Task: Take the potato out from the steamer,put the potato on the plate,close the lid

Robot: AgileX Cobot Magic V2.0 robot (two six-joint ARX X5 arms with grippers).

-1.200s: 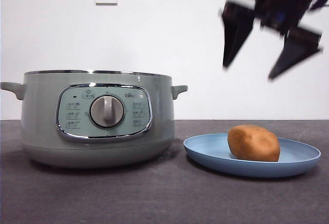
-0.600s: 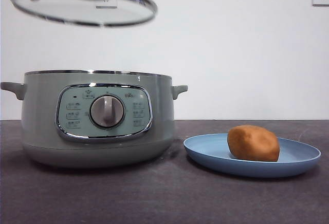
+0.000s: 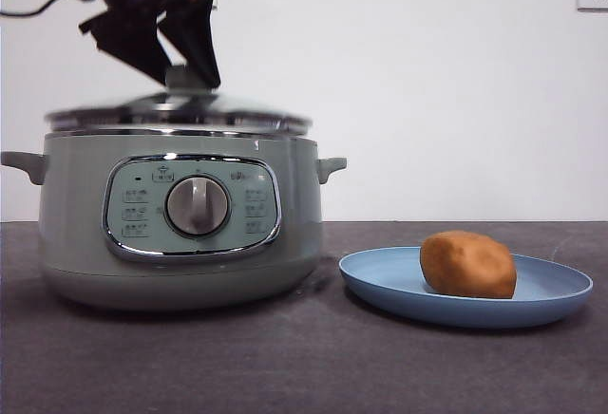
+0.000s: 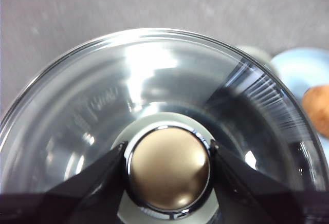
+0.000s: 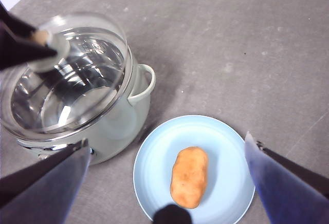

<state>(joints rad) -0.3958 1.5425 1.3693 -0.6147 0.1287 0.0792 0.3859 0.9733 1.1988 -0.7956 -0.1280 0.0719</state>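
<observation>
left gripper point(image 4: 168, 168) clamped on lid point(image 3: 179, 110) knob, lid just above steamer point(image 3: 180, 219) rim | potato point(image 3: 468, 264) lying on plate point(image 3: 380, 281), just right of steamer | right gripper point(image 5: 167, 175) jaws spread wide, high above plate, holding nothing

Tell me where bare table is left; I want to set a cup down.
Bare grey table lies behind the plate and beside the steamer, and in front of both in the front view. It is crowded where steamer and plate nearly meet. The potato takes the plate's middle; the left gripper holds the lid.
</observation>
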